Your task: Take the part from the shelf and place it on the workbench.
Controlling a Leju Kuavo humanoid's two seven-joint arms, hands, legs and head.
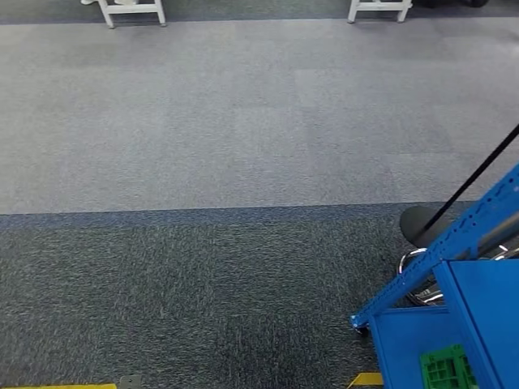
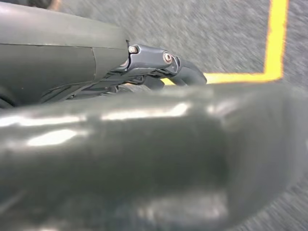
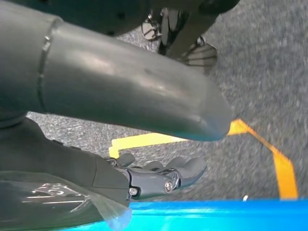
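- Shelf [image 1: 456,316], blue, near right; part not identifiable on it.
- Right hand [image 3: 160,175] hangs beside shelf, fingers loose, holding nothing: the nearer hand.
- Left hand [image 2: 160,67] over floor; state unclear.

Blue shelf [image 1: 465,235] at lower right, green ribbed part [image 1: 447,369] inside it

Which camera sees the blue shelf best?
The head view: the shelf stands at the lower right, with its slanted frame and a green part showing. The right wrist view catches just a blurry blue strip of it beside the right hand.
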